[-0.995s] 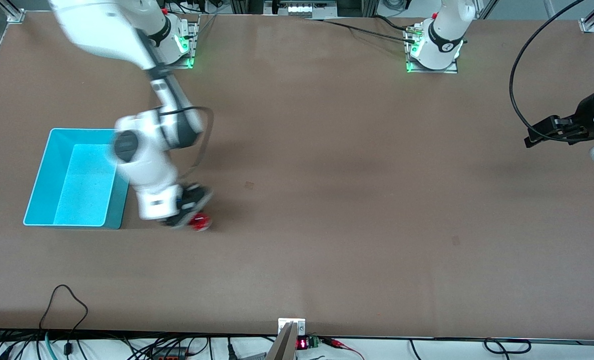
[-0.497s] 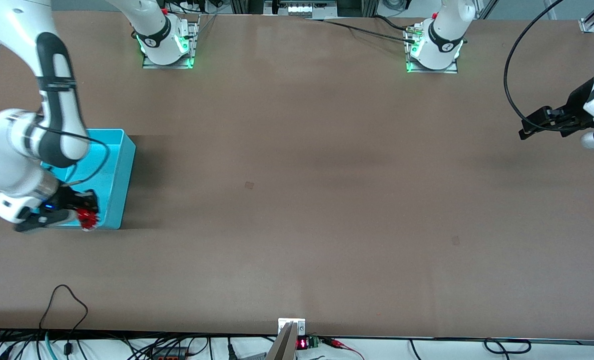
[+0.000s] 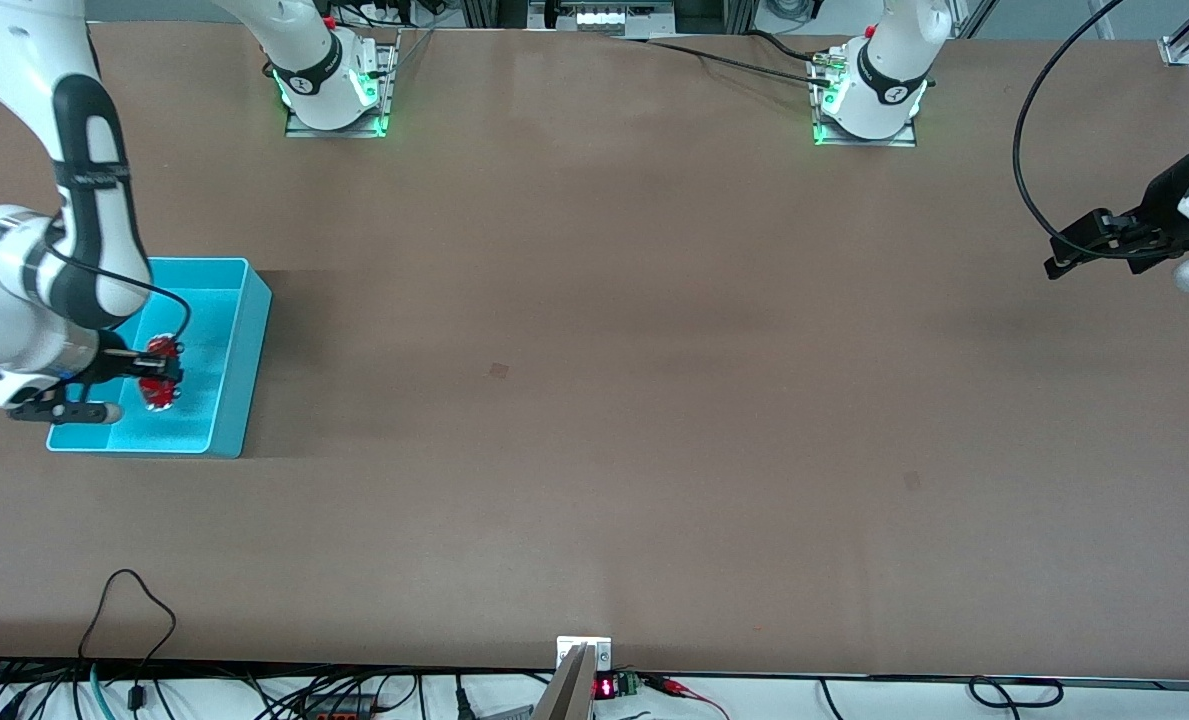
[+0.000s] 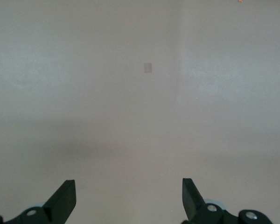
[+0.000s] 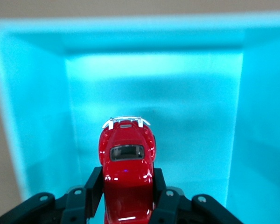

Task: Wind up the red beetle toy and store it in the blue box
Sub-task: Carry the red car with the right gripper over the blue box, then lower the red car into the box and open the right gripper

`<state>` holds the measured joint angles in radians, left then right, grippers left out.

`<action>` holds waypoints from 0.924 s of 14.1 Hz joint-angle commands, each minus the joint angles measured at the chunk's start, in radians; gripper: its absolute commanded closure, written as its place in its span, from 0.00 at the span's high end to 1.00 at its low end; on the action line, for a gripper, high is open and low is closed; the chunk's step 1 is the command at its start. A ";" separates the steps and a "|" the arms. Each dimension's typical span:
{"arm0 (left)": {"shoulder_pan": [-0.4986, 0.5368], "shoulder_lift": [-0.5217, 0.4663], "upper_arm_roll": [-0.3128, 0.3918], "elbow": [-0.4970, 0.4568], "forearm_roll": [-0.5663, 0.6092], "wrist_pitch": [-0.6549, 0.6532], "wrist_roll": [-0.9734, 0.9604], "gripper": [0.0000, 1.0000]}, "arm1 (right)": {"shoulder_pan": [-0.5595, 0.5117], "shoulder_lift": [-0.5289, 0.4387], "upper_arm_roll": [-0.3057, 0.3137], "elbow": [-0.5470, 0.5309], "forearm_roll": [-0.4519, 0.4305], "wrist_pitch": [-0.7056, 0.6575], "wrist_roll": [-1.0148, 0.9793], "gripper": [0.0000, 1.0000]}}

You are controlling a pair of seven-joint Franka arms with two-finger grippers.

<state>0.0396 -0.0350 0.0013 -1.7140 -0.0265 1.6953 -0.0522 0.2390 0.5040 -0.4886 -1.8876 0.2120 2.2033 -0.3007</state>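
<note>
While the right gripper (image 3: 149, 372) clamps the beetle (image 3: 161, 374) at left of frame, it hangs directly over the box (image 3: 239, 340); the left gripper (image 3: 1064, 258) waits open at right edge.

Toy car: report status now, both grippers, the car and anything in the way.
Right gripper shut on the toy car, over the blue box. Left gripper open, waiting at its own end of the table. Nothing seen under the car in the box.
</note>
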 commanded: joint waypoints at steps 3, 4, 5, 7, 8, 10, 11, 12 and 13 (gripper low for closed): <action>0.002 -0.014 -0.007 0.010 -0.006 -0.017 0.017 1.00 | -0.003 0.045 -0.004 -0.097 -0.026 0.140 0.015 0.00; -0.003 -0.014 -0.010 0.007 -0.006 -0.023 0.020 1.00 | -0.003 0.051 -0.004 -0.105 -0.026 0.148 0.012 0.00; -0.003 -0.016 -0.015 0.007 -0.006 -0.029 0.020 1.00 | -0.003 0.050 -0.004 -0.108 -0.026 0.148 0.011 0.02; 0.000 -0.017 -0.021 0.007 -0.006 -0.069 0.020 1.00 | -0.003 0.047 -0.004 -0.107 -0.026 0.147 0.020 0.77; 0.003 -0.017 -0.021 0.007 -0.006 -0.071 0.020 1.00 | -0.003 0.036 -0.002 -0.104 -0.026 0.144 0.017 1.00; 0.006 -0.019 -0.018 0.007 -0.006 -0.071 0.019 1.00 | -0.003 -0.014 0.005 -0.099 -0.026 0.130 0.018 1.00; 0.006 -0.019 -0.018 0.005 -0.006 -0.069 0.020 1.00 | -0.003 -0.050 0.007 -0.088 -0.031 0.104 0.018 1.00; 0.006 -0.019 -0.018 0.005 -0.006 -0.066 0.020 1.00 | -0.001 -0.076 0.007 -0.050 -0.064 0.058 0.015 1.00; 0.006 -0.019 -0.018 0.005 -0.006 -0.066 0.020 1.00 | -0.001 -0.091 0.008 0.011 -0.118 -0.009 0.014 1.00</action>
<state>0.0405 -0.0391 -0.0157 -1.7108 -0.0265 1.6436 -0.0497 0.2405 0.4846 -0.4885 -1.9391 0.1636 2.2989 -0.2965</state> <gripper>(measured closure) 0.000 0.004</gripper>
